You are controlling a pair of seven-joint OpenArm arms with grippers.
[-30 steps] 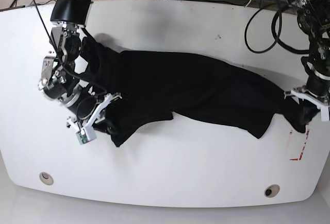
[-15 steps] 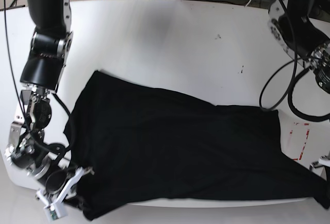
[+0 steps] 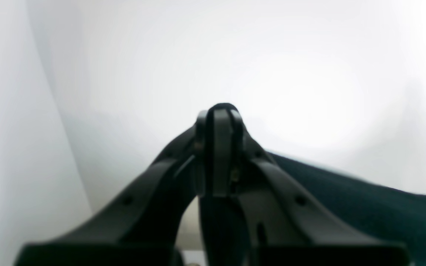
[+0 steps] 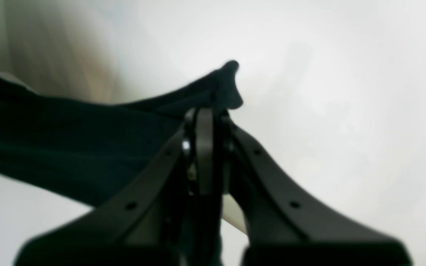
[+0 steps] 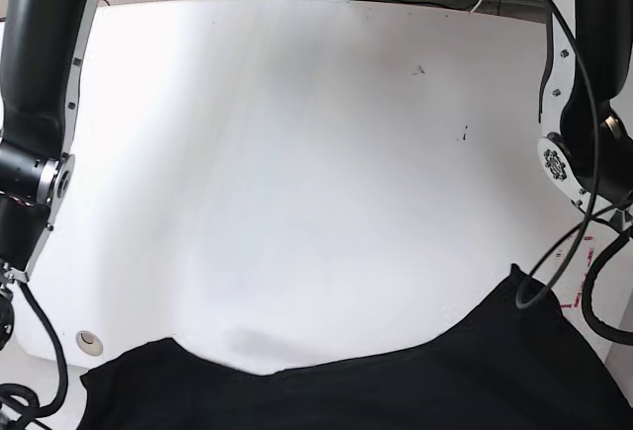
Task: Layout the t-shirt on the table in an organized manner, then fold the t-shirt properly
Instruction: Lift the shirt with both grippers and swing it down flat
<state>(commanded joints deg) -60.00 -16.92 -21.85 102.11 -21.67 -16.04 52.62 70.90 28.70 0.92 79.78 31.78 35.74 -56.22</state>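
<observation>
While both hands grip the black cloth, the laying-out step is in hand.
The left hand [image 3: 218, 147] and the right hand [image 4: 205, 147] each pinch an edge of the t-shirt [image 5: 415, 390], which spans the worktop [image 5: 297, 173] rim from 7 to 5 o'clock, mostly off the surface. Next, I judge, carry it toward 12 o'clock, taut, and lower it flat.

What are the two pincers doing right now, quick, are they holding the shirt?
Left pincer: shut on the t-shirt.
Right pincer: shut on the t-shirt, pinching a bit of its edge.
</observation>
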